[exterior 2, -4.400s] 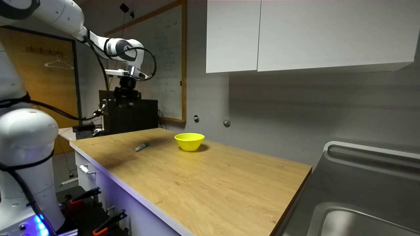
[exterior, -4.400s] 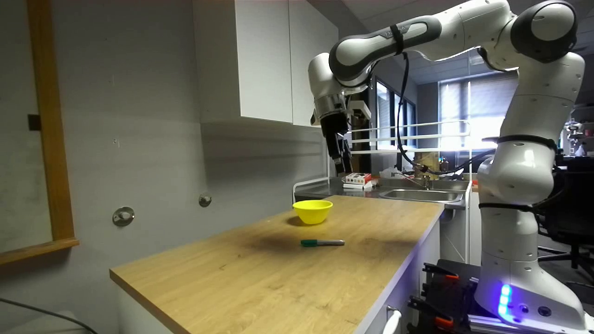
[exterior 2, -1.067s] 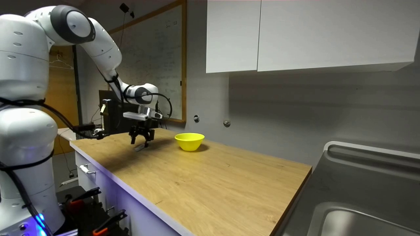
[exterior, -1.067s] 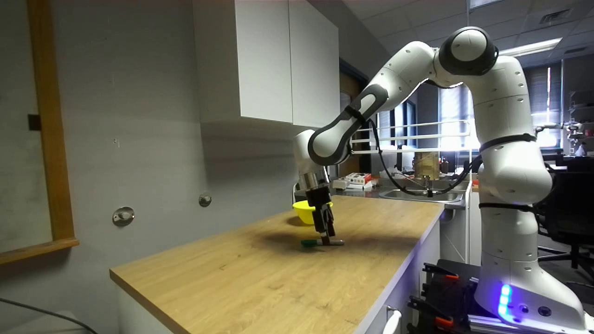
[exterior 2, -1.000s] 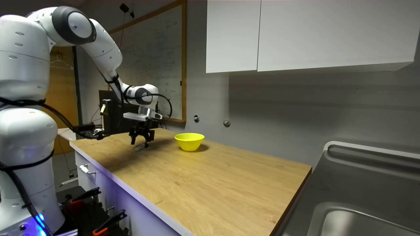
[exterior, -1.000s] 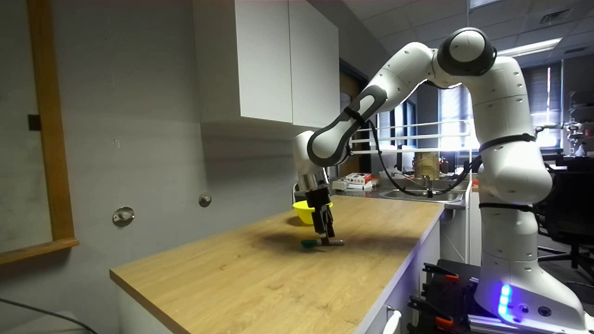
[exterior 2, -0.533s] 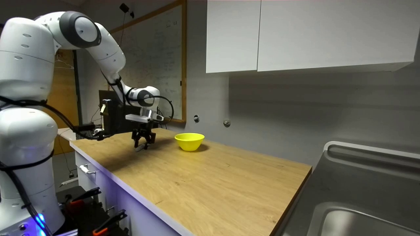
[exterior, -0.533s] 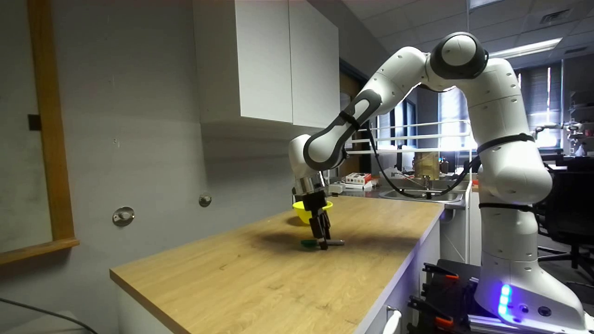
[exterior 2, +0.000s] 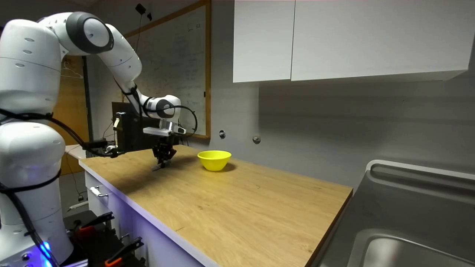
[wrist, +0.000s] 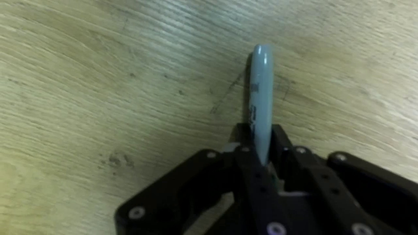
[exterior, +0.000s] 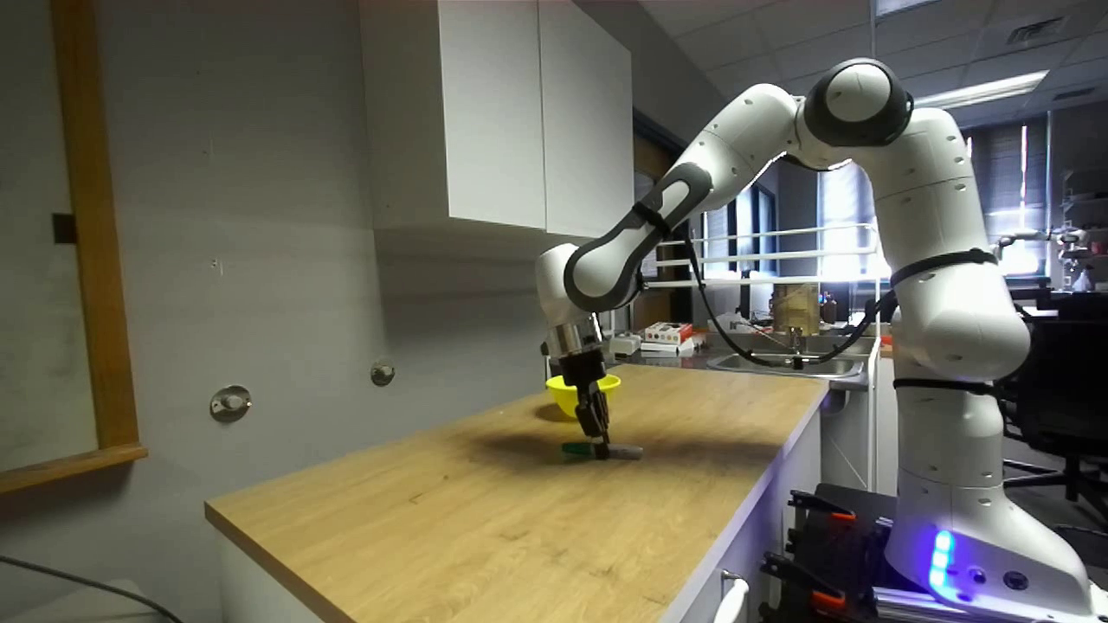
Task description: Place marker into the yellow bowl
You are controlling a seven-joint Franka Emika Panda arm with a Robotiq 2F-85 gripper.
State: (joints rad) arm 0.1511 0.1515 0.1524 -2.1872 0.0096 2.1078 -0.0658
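The marker has a grey body and a green cap, and it lies at or just above the wooden counter. In the wrist view its grey body [wrist: 262, 88] points up between the black fingers; most of the cap is hidden below. My gripper [wrist: 260, 135] is shut on the marker, one finger pressed to each side. In the exterior views the gripper [exterior: 602, 452] reaches down around the middle of the marker [exterior: 627, 452]. Behind it, partly covered by the gripper, stands the yellow bowl [exterior: 563, 398]; an exterior view shows the bowl [exterior 2: 214, 161] upright with nothing visible above its rim.
The wooden counter [exterior 2: 237, 200] runs along a grey wall, with a steel sink unit [exterior 2: 415, 207] at one end. White cupboards [exterior 2: 356, 40] hang above it. A small box [exterior: 668, 333] stands near the sink, beyond the bowl.
Over the last few seconds the arm has come down from high up to the marker. In the last second the fingers have closed from wide apart onto it. The bowl has not moved.
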